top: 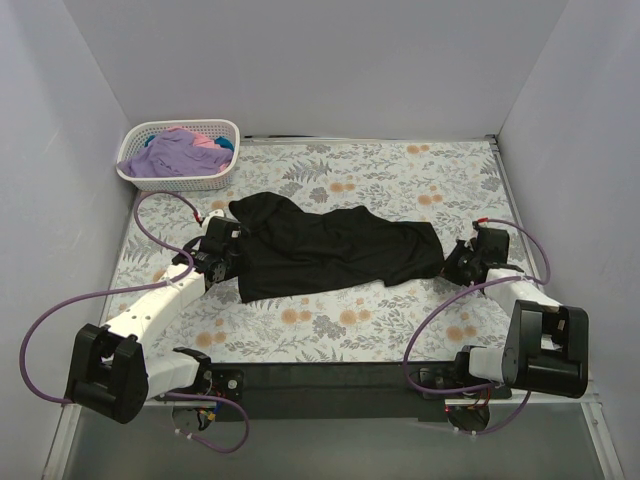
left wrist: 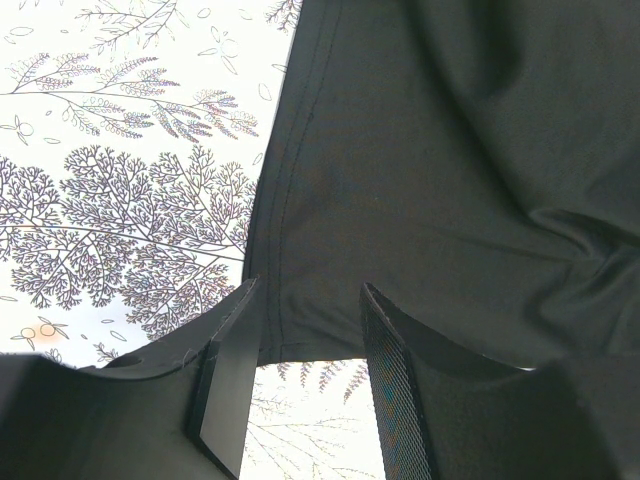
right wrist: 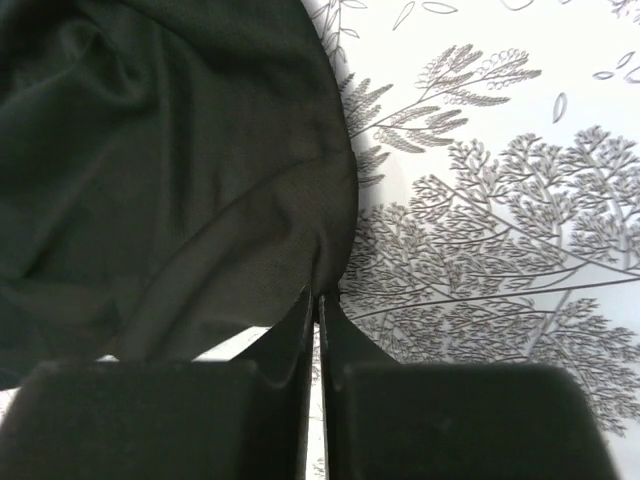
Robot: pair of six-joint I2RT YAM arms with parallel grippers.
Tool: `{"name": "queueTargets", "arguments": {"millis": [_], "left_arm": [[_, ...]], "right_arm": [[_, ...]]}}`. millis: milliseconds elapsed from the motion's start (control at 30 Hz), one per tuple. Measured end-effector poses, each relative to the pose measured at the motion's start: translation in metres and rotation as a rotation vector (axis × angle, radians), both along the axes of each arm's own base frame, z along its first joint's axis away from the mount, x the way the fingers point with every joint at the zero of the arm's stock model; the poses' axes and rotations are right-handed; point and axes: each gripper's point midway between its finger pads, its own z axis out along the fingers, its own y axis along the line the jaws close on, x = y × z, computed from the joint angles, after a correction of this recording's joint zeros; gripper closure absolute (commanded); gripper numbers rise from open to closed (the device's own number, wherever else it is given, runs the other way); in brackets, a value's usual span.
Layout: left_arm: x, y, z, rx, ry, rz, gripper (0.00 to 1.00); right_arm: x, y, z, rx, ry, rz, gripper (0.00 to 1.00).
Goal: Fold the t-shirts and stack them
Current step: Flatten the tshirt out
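Observation:
A black t-shirt [top: 330,250] lies crumpled lengthwise across the middle of the floral table. My left gripper [top: 222,262] is at the shirt's left end. In the left wrist view it [left wrist: 308,290] stands open, and the hemmed edge of the shirt [left wrist: 440,150] lies between its fingertips. My right gripper [top: 452,265] is at the shirt's right end. Its jaws [right wrist: 320,295] are shut, pinching the edge of the black cloth [right wrist: 170,170]. Lavender [top: 170,150], pink [top: 205,140] and teal [top: 226,144] t-shirts lie bunched in the basket.
A white lattice basket [top: 180,183] stands at the back left corner. Grey walls close the table in on three sides. Purple cables loop beside both arms. The floral tabletop [top: 400,180] shows bare behind and in front of the black shirt.

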Motion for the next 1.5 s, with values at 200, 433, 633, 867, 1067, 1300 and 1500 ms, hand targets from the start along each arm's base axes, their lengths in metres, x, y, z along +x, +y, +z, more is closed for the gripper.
{"name": "queueTargets", "arguments": {"millis": [200, 433, 633, 867, 1067, 1300, 1500], "left_arm": [[0.0, 0.0, 0.0, 0.0, 0.0, 0.0, 0.58], [0.0, 0.0, 0.0, 0.001, -0.001, -0.003, 0.58], [0.0, 0.0, -0.001, 0.002, 0.001, -0.007, 0.58], [0.0, -0.001, -0.001, 0.001, 0.004, -0.009, 0.58], [0.0, -0.003, -0.002, -0.006, 0.005, -0.014, 0.58], [0.0, -0.004, -0.002, -0.012, 0.009, -0.019, 0.58], [-0.001, -0.005, -0.005, -0.012, 0.021, -0.022, 0.58]], "right_arm": [[0.021, 0.016, 0.03, 0.005, -0.059, 0.058, 0.99], [0.095, 0.066, 0.082, -0.015, -0.181, 0.172, 0.97], [0.126, 0.113, 0.062, -0.012, -0.115, 0.283, 0.65], [0.124, 0.109, 0.065, -0.066, -0.118, 0.355, 0.44], [0.109, 0.071, 0.08, -0.04, -0.171, 0.329, 0.5], [0.113, 0.067, 0.061, 0.034, -0.161, 0.355, 0.52], [0.123, 0.07, 0.035, 0.061, -0.121, 0.385, 0.48]]}}
